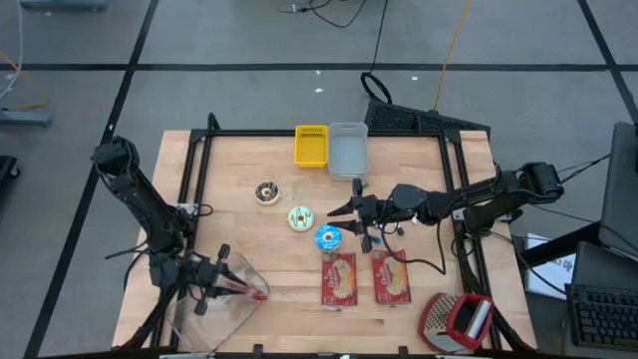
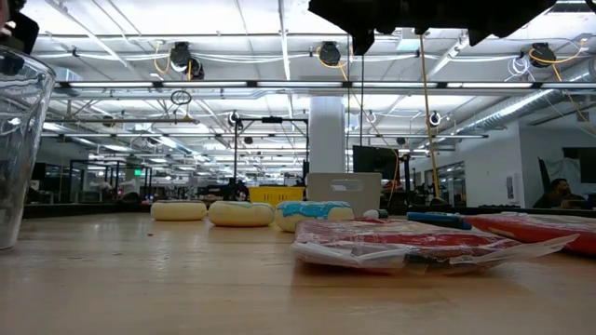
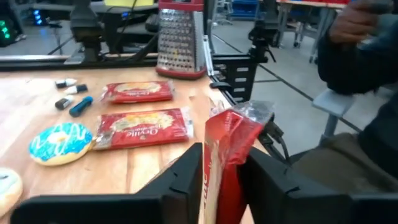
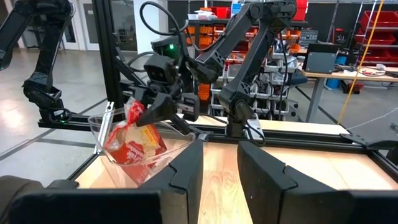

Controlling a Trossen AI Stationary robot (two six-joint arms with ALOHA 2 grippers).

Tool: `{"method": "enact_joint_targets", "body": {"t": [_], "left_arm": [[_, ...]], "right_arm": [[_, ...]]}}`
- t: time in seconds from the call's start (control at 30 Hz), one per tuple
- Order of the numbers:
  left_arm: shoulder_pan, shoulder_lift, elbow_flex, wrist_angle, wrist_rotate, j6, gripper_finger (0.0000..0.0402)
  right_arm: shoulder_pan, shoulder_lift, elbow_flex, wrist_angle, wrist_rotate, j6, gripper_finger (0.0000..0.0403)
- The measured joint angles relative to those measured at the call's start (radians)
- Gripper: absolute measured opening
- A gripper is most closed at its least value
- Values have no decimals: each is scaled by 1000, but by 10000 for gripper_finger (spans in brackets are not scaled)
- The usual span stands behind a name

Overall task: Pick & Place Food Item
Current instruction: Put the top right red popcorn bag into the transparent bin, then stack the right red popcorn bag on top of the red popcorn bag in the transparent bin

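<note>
Left hand (image 1: 237, 284) over the clear container (image 1: 214, 309), fingers parting around the red snack packet (image 4: 134, 149). Could catch the rim and tip out. Right hand (image 1: 349, 221) hovering empty, half-open.

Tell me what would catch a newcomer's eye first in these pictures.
Probably the left gripper at the table's front left corner, with a red snack packet between its fingers, lowered into a clear plastic container. Next, the three frosted donuts at the middle of the table, with two more red packets lying flat in front of them. The right gripper hovers beside the donuts.
</note>
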Motion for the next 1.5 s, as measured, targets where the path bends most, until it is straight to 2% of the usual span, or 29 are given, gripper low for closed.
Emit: {"method": "enact_joint_targets", "body": {"t": [0.1, 0.27, 0.77, 1.13, 1.33, 1.5], "left_arm": [[-5, 0, 0, 7, 35, 45, 129], [-20, -9, -1, 35, 37, 96, 144], [-101, -212, -1, -17, 37, 133, 145], [-124, -263, -1, -16, 35, 136, 145], [-98, -262, -1, -15, -65, 136, 145], [-53, -262, -1, -15, -71, 150, 145]], "right_arm": [[0, 0, 0, 0, 0, 0, 89], [0, 0, 0, 0, 0, 0, 89], [0, 0, 0, 0, 0, 0, 89], [0, 0, 0, 0, 0, 0, 89], [0, 0, 0, 0, 0, 1, 89], [0, 0, 0, 0, 1, 30, 89]]}}
